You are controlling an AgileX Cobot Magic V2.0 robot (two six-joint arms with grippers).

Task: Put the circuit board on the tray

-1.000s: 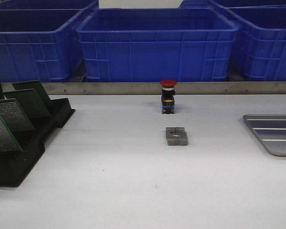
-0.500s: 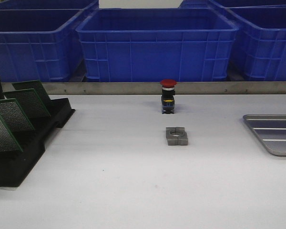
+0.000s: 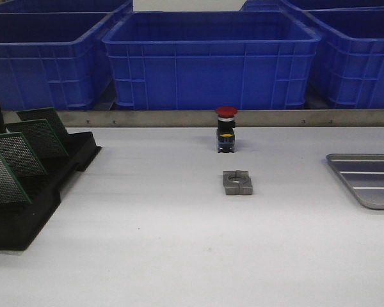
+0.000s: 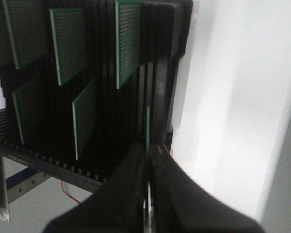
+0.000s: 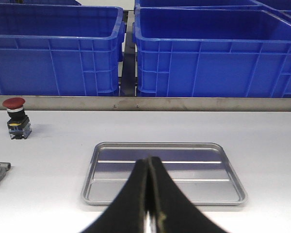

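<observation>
So far nothing is placed | your left gripper (image 4: 148, 160) is pinched on the edge of a circuit board (image 4: 148, 127) being lifted out of the black rack (image 4: 111, 145) | right gripper (image 5: 149, 194) closed, empty | tray (image 5: 163, 173) bare | carry, set-down remain.

tray (image 3: 371, 179) cut off at right
</observation>
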